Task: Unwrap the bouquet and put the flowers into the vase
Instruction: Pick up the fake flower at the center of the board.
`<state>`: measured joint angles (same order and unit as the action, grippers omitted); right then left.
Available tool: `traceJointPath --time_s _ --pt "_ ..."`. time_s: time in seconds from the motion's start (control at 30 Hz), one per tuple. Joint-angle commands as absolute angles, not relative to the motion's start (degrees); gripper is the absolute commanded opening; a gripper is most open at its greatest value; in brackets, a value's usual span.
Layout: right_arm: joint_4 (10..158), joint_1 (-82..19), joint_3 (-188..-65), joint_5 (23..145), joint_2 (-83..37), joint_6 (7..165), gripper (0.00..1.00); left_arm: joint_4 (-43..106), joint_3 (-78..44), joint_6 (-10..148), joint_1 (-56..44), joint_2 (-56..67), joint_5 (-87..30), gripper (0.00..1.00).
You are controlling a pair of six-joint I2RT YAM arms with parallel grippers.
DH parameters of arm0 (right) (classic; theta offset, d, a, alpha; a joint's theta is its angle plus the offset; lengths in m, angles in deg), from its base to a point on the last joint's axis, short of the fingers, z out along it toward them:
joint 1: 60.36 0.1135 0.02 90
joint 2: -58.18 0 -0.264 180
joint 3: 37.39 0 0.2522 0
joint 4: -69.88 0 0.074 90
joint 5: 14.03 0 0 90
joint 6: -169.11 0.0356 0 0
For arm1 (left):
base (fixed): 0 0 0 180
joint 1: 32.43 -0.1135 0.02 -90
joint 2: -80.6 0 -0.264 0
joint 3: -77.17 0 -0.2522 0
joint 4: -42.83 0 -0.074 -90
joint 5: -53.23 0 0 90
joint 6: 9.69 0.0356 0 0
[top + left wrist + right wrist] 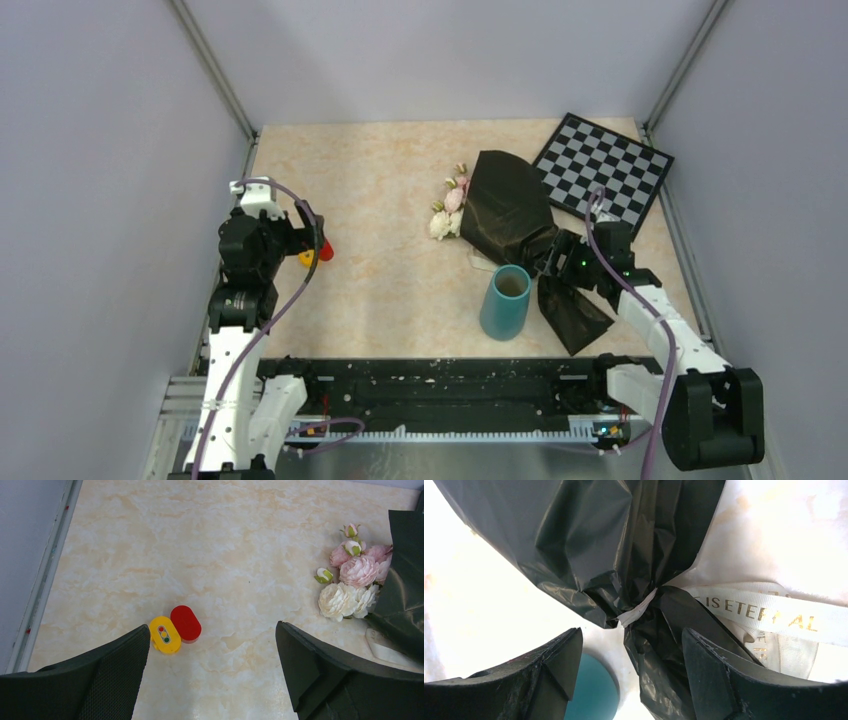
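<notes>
My right gripper (631, 636) stood wide open, empty, straddling the cinched waist of the glossy black paper-wrapped rose bouquet (599, 545), its cream ribbon (774, 615) at three o'clock, likely for untying.

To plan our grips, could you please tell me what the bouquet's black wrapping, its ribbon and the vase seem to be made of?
Wrapping: glossy black paper or film, sharply creased, shiny.
Ribbon: cream woven-looking fabric with gold lettering.
Vase: smooth teal, matte; ceramic or plastic, cannot tell.
</notes>
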<state>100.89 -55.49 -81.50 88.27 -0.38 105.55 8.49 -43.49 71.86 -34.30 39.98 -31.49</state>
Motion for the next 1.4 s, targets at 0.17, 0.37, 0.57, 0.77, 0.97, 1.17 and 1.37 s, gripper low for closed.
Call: traceJointPath --time_s 0.17,0.37,0.57,0.77,0.97,1.17,1.37 --pt "111.00 -53.02 -89.03 78.14 -0.63 101.75 0.76 11.09 -43.26 71.52 -34.54 40.81 -30.19 0.99" --pt "111.03 -50.35 -91.47 77.42 -5.94 99.94 0.77 11.14 -43.24 71.61 -34.60 40.67 -29.91 0.99" --pt "111.97 -48.37 -92.68 76.24 -9.27 97.75 0.75 11.14 -43.23 71.70 -34.54 40.84 -30.12 0.99" --pt "112.66 -43.15 -93.23 68.58 -11.22 98.42 0.75 11.22 -43.07 71.31 -34.55 40.61 -29.42 0.99" --pt "110.16 -42.11 -95.31 65.39 -16.42 97.00 0.74 11.22 -43.13 70.85 -34.51 40.53 -29.33 0.99" --pt "108.28 -40.24 -98.14 61.43 -20.69 93.67 0.71 11.91 -43.33 69.75 -34.54 40.10 -27.85 0.99" --pt "107.76 -38.07 -100.66 58.91 -24.01 90.42 0.71 11.93 -43.34 69.59 -34.49 39.59 -28.09 0.99"
